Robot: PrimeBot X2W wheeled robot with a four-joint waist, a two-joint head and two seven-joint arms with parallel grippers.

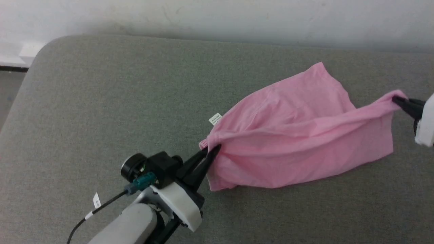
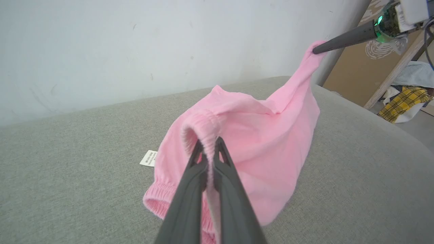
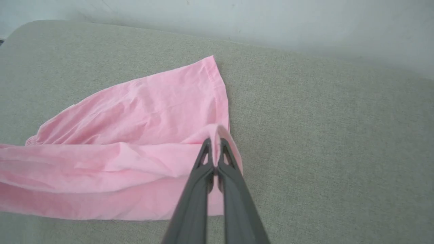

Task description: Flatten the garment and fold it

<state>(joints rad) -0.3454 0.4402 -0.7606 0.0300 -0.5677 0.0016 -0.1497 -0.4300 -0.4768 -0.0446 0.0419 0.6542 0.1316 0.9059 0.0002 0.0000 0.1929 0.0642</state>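
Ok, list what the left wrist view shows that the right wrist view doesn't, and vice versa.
Left wrist view, not the right: the left hand shut on the gathered waistband, the white label, the right hand holding a corner up, a yellow plaid cloth. Right wrist view, not the left: the right hand's paired fingers, a rounded corner of the grey cushion. Both: the pink garment, that cushion, pale wall.

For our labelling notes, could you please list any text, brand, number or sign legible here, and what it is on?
White label on the garment: printed lines, too small to read.
White tag on the cable: too blurred to read.
Brown board: white fingerprint-like swirl, no words.
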